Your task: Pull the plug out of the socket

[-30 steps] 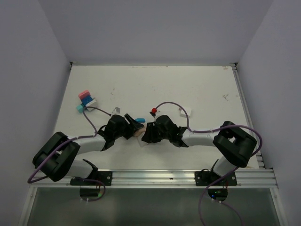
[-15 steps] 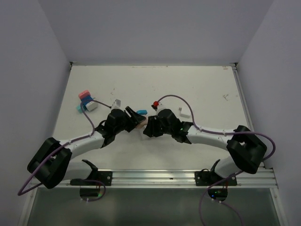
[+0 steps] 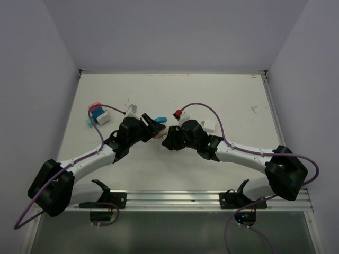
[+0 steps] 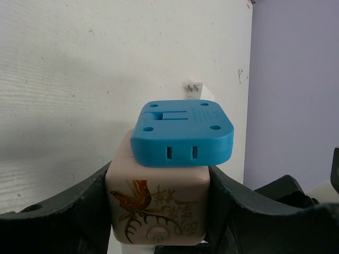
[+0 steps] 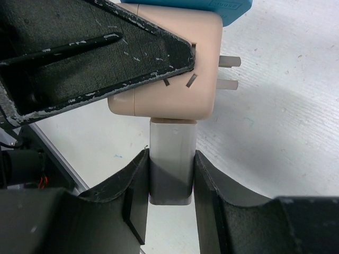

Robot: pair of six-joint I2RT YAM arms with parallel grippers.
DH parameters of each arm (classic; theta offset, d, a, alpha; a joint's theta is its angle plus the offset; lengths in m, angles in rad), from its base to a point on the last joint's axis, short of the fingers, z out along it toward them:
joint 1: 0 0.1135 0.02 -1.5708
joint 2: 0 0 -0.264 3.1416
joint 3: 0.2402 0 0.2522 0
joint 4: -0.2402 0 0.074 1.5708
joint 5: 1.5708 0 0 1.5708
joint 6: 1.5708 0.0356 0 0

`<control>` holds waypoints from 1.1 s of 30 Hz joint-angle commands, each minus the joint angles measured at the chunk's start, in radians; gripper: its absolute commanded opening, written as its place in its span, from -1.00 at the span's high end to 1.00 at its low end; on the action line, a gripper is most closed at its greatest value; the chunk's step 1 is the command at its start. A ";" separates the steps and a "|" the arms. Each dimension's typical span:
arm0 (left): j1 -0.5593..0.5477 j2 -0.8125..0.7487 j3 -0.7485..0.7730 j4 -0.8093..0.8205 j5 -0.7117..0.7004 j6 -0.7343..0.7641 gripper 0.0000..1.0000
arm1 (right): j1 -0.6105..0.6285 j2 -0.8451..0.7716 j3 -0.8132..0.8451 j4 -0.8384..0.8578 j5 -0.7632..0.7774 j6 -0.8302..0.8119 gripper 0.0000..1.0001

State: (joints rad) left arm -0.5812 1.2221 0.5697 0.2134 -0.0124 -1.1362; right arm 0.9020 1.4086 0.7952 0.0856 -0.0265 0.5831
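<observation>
Two grippers are meeting at the middle of the top view, above the white table (image 3: 228, 95), and sharing one object between them. The left gripper (image 4: 159, 209) is clamping its fingers onto two opposite sides of the beige socket cube (image 4: 158, 222). The cube is sitting low in the centre of the left wrist view with a blue adapter (image 4: 183, 132) lying flat on its top face. This grip looks meant to anchor the cube so that it cannot follow the pull. The right gripper (image 5: 170, 182) is pinching the grey plug (image 5: 170, 153) in the lower middle of the right wrist view, fingers pressed snugly against both its sides. The plug is standing with its end against the cube's face, apparently not yet out, so the two arms are probably setting up to draw apart. Two prongs (image 5: 229, 72) are sticking out of the cube toward the right of that frame. No box or bin is showing. The cube is the only holder, carrying the grey plug in one face and the blue adapter on another.
</observation>
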 commanded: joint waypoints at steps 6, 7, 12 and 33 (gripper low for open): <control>0.069 -0.046 0.104 0.199 -0.279 0.021 1.00 | 0.031 -0.054 -0.086 -0.147 -0.153 0.017 1.00; 0.069 -0.045 0.104 0.217 -0.296 0.010 1.00 | 0.031 -0.053 -0.091 -0.150 -0.158 0.020 1.00; 0.080 -0.016 0.136 0.274 -0.366 0.036 1.00 | 0.034 -0.048 -0.099 -0.176 -0.174 0.034 1.00; 0.116 -0.122 0.183 0.095 -0.103 0.262 1.00 | -0.334 -0.284 -0.155 -0.202 -0.144 0.026 1.00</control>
State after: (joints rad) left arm -0.4751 1.1652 0.7231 0.3344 -0.2062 -0.9569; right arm 0.6384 1.1568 0.6567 -0.1596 -0.1528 0.6167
